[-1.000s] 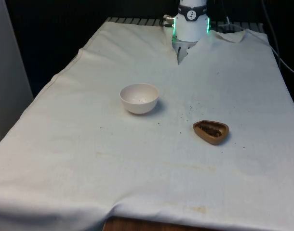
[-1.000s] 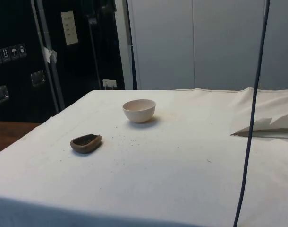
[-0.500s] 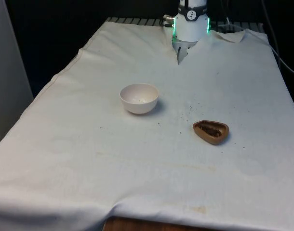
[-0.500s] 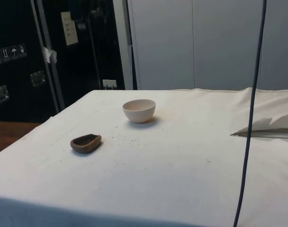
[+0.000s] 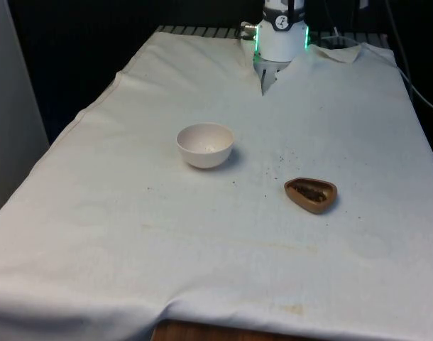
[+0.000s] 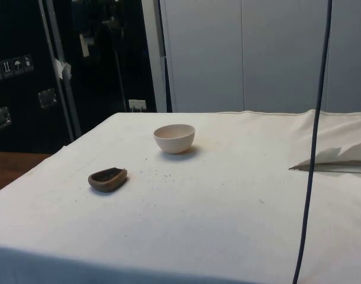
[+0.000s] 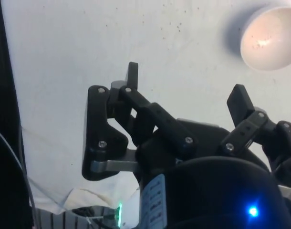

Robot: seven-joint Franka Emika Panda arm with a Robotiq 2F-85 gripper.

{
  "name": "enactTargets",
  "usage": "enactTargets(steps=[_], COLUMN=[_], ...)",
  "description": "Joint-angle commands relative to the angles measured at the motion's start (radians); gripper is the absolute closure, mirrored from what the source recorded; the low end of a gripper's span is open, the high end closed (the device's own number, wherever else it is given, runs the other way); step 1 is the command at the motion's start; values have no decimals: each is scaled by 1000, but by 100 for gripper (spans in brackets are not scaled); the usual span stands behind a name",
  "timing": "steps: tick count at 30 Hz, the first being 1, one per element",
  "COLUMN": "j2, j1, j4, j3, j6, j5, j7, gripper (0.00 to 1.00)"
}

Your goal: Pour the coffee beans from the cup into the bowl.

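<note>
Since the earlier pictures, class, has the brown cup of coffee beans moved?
No. The brown cup sits at the same spot relative to the white bowl in front and side views.

Robot lab, cloth-draped table (image 5: 202,249) before black curtains (image 5: 96,42), dark cabinets (image 6: 26,71) with stickers at the side, cable (image 6: 313,148) hanging near, grey wall panels (image 6: 245,53)

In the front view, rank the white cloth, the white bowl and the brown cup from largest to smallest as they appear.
1. white cloth, far the largest.
2. white bowl.
3. brown cup, slightly smaller and much shallower, though it sits nearer the camera.
</note>
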Motion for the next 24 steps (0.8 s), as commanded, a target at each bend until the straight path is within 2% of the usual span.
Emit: enactTargets(steps=[1,9,10,11,18,19,20,24], j2=[8,41,36,44,82,73,87,110], j1=[5,7,1,7,8,2,9,9], j4=[5,6,1,6,14,6,15,24], j3=[1,23,26,25,48,50,51,64], j6=[10,55,54,59,84,82,87,103], j5=[-6,-29,-22,-34,-87,-76,-94,-123], j7=[16,69,59,76,134,120,143,179], gripper=[0,0,0,0,0,0,0,0])
